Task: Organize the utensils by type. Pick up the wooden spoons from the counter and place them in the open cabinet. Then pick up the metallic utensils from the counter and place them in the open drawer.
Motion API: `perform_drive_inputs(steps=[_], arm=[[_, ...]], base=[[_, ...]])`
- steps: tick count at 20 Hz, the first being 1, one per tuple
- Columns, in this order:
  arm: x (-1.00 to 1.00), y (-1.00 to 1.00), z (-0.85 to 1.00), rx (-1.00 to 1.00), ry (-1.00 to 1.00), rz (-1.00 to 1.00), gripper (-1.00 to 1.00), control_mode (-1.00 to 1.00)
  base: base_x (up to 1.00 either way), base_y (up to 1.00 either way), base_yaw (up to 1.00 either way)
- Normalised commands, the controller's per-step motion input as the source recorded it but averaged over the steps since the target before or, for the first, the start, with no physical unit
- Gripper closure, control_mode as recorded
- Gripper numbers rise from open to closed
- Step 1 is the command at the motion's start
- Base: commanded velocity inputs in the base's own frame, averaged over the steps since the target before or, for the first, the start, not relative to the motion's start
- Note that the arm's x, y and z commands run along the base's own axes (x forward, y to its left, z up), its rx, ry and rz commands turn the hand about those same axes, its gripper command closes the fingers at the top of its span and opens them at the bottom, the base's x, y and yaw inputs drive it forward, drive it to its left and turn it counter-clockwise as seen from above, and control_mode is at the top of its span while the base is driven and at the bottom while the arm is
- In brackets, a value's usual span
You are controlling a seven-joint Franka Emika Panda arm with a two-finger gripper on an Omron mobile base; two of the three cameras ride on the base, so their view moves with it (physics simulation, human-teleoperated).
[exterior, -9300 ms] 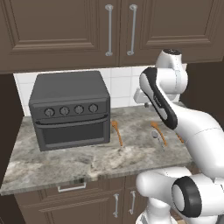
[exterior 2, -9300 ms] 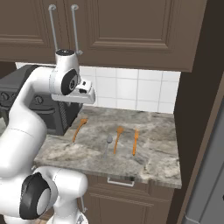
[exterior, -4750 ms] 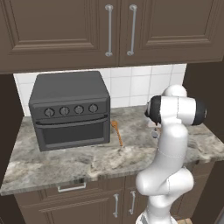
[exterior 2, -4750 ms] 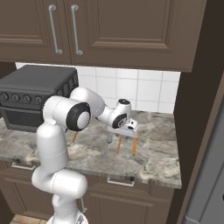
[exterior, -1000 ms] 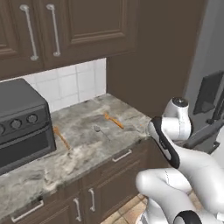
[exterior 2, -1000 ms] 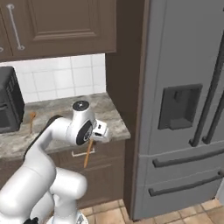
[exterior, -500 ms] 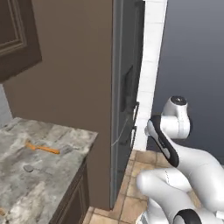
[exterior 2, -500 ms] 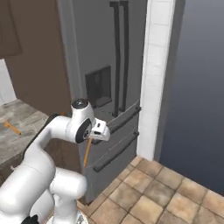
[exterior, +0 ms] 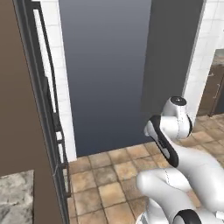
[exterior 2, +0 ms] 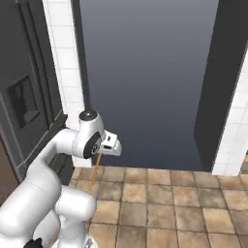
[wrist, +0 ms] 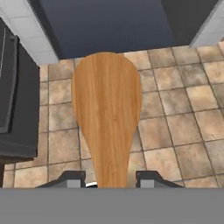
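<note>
One wooden spoon (wrist: 107, 114) is held by the gripper (wrist: 109, 180), and its two dark finger tips press on both sides of the handle near the bottom of the hand view, so the jaws are closed around it. Starting from the left of the left base view, I see a small corner of the counter (exterior: 13, 199) with its grey veined stone, then a tall brown panel, and next to it the dark refrigerator (exterior: 48, 113) with its long vertical handles. After this comes a strip of white wall tiles (exterior: 57, 78), and then a wide, dark blue-grey opening. The floor (exterior: 103, 173) below is made of tan and brown tiles. In the right base view, the white arm is bent in the lower left, and the spoon (exterior 2: 96, 169) hangs down from the hand as a thin orange-brown stick, above the floor tiles and in front of the refrigerator. In the hand view, the wide oval bowl of the spoon points away from the hand, over the tiles.
</note>
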Motion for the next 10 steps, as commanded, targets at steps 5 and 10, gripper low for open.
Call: perform_drive_inputs(steps=[5,10], arm=[[0.0,0.0,0.0,0.0,0.0,0.0,1.0,1.0],[0.0,0.0,0.0,0.0,0.0,0.0,1.0,1.0]], base=[[0.0,-0.21,-0.98],[0.12,-0.14,-0.92]])
